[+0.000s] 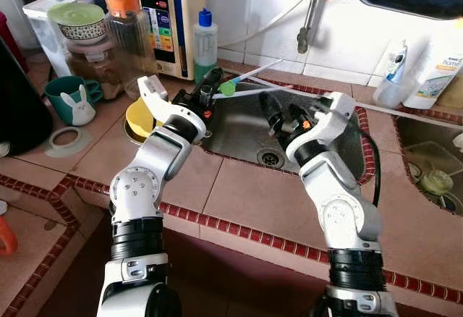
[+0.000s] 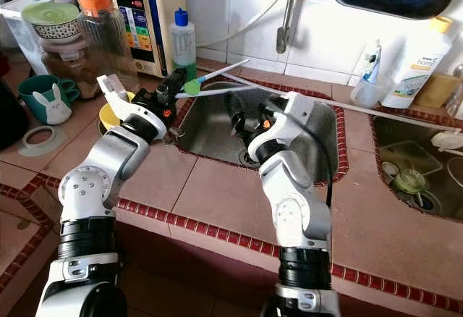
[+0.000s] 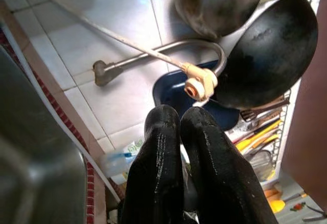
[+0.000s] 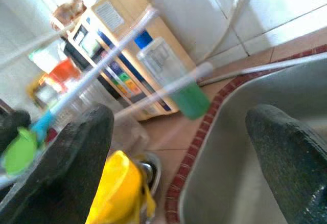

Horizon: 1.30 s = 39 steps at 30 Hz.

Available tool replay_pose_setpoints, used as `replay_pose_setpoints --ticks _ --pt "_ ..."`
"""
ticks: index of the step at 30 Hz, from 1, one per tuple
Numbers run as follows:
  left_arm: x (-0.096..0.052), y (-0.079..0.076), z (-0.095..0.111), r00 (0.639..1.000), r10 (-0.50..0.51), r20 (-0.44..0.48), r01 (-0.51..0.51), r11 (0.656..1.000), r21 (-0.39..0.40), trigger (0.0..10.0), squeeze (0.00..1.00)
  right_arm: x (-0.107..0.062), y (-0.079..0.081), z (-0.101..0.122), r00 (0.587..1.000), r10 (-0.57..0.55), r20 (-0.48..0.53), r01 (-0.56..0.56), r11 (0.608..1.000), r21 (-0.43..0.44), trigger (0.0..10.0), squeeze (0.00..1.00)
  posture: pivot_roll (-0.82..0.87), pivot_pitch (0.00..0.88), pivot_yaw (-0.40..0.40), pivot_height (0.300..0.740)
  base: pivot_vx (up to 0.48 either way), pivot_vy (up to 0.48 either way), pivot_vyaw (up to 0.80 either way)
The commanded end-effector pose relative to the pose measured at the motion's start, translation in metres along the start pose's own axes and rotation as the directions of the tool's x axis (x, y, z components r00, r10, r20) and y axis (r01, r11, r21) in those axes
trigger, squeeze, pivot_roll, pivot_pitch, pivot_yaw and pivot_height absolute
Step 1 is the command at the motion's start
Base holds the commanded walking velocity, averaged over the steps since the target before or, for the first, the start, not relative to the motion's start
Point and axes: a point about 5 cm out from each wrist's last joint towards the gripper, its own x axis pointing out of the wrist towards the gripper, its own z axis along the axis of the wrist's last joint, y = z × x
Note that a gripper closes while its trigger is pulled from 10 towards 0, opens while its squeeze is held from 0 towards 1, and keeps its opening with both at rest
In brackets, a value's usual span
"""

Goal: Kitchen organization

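My left gripper (image 1: 212, 79) hovers over the back left corner of the steel sink (image 1: 239, 132); the left wrist view shows its black fingers (image 3: 163, 147) pressed together. A thin brush with a green head (image 1: 228, 87) and a pale handle is held in my left gripper, over that corner. A second pale rod (image 1: 289, 96) runs along the sink's back. My right gripper (image 1: 283, 123) is above the sink, open, with nothing between its fingers (image 4: 76, 152). A yellow bowl (image 1: 139, 120) rests on the counter left of the sink.
A soap bottle with green liquid (image 1: 205, 42), a water purifier (image 1: 163, 13) and an orange-lidded jar (image 1: 126, 27) line the back left. A teal rabbit mug (image 1: 72, 100) stands left. The faucet (image 1: 309, 20) hangs over the sink. A second sink (image 1: 427, 165) with dishes lies right.
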Motion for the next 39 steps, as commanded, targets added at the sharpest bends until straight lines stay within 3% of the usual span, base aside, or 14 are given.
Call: replay_pose_setpoints --ticks 1,3,4,5,6,8,15,21,22,23,24,31,33,39 --pt "0.006 -0.001 -0.026 0.999 -0.015 -0.038 0.012 0.997 -0.078 0.0 0.00 0.004 0.009 0.001 0.999 0.048 -0.004 -0.048 0.985 -0.164 10.0 0.00 0.07 0.014 -0.017 0.740 0.000 0.000 0.00" --pt "0.005 0.000 -0.027 0.999 -0.012 -0.046 0.009 0.997 -0.074 0.0 0.00 0.004 0.011 -0.001 0.998 0.063 -0.031 -0.069 0.947 -0.314 10.0 0.00 0.07 0.014 -0.014 0.740 0.000 0.000 0.00" --pt "0.005 0.000 -0.027 0.999 -0.012 -0.046 0.009 0.997 -0.074 0.0 0.00 0.004 0.011 -0.001 0.998 0.063 -0.031 -0.069 0.947 -0.314 10.0 0.00 0.07 0.014 -0.014 0.740 0.000 0.000 0.00" --pt "0.005 0.000 -0.027 0.999 -0.012 -0.050 0.008 0.997 -0.073 0.0 0.00 0.004 0.011 -0.002 0.997 0.071 -0.033 -0.078 0.955 -0.285 10.0 0.00 0.07 0.015 -0.011 0.740 0.000 0.000 0.00" --pt "0.005 0.000 -0.028 0.998 -0.013 -0.054 0.009 0.997 -0.074 0.0 0.00 0.004 0.011 -0.001 0.998 0.063 -0.023 -0.066 0.980 -0.187 10.0 0.00 0.07 0.014 -0.013 0.740 0.000 0.000 0.00" --pt "0.004 -0.001 -0.030 0.998 -0.015 -0.058 0.011 0.997 -0.078 0.0 0.00 0.004 0.011 -0.002 0.998 0.058 -0.019 -0.060 0.995 -0.078 10.0 0.00 0.07 0.014 -0.012 0.740 0.000 0.000 0.00" --pt "0.005 -0.003 -0.035 0.997 -0.025 -0.072 0.017 0.994 -0.109 0.0 0.00 0.005 0.016 -0.009 0.998 0.064 -0.012 -0.064 0.998 -0.008 10.0 0.00 0.07 0.015 -0.007 0.740 0.000 0.000 0.00" --pt "0.007 -0.005 -0.039 0.997 -0.037 -0.061 0.026 0.984 -0.174 0.0 0.00 0.008 0.016 -0.004 0.998 0.025 0.051 -0.034 0.981 0.190 10.0 0.00 0.08 0.015 -0.003 0.740 0.000 0.000 0.00" --pt "0.007 -0.006 -0.040 0.998 -0.037 -0.060 0.026 0.984 -0.178 0.0 0.00 0.008 0.015 -0.003 0.998 0.016 0.065 -0.030 0.976 0.218 6.3 0.00 0.08 0.015 -0.003 0.740 0.000 0.000 0.00" --pt "0.007 -0.006 -0.040 0.997 -0.039 -0.063 0.027 0.983 -0.182 0.0 0.00 0.009 0.015 0.000 0.996 0.005 0.085 -0.026 0.968 0.248 4.8 0.00 0.08 0.015 -0.003 0.740 0.000 0.000 0.00" --pt "0.007 -0.006 -0.040 0.997 -0.040 -0.064 0.028 0.983 -0.183 0.0 0.00 0.009 0.015 0.001 0.996 0.002 0.093 -0.026 0.966 0.256 0.0 0.00 0.08 0.016 -0.002 0.740 0.000 0.000 0.00" --pt "0.006 -0.004 -0.049 0.994 -0.035 -0.108 0.011 0.976 -0.218 0.0 0.00 0.009 0.013 0.004 0.995 -0.012 0.101 -0.017 0.959 0.283 0.2 0.00 0.08 0.018 -0.002 0.740 0.000 0.000 0.00" --pt "0.006 -0.006 -0.054 0.992 -0.044 -0.119 0.016 0.974 -0.224 0.0 0.00 0.010 0.013 0.004 0.995 -0.010 0.096 -0.019 0.957 0.291 10.0 0.00 0.07 0.017 -0.001 0.740 0.000 0.000 0.00" --pt "0.005 -0.005 -0.057 0.991 -0.040 -0.129 0.010 0.974 -0.228 0.0 0.00 0.011 0.017 0.004 0.997 0.020 0.073 -0.037 0.969 0.243 10.0 0.00 0.07 0.014 -0.001 0.740 0.000 0.000 0.00"
